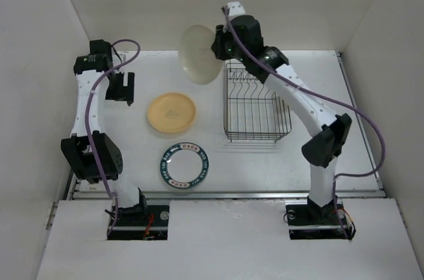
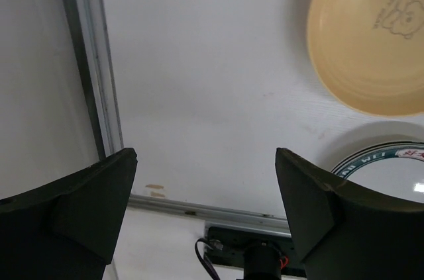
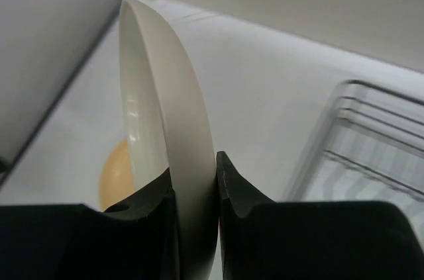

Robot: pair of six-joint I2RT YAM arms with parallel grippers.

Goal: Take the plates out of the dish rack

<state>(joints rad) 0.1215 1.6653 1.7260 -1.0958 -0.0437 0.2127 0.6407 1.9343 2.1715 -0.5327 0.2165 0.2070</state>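
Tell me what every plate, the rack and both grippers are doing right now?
cream plate, up in the air, tilted
orange plate, lying flat on the table
teal-rimmed plate, lying flat on the table
dish rack, on the table, no plates in it
left gripper, open, holding nothing
right gripper, shut on the cream plate
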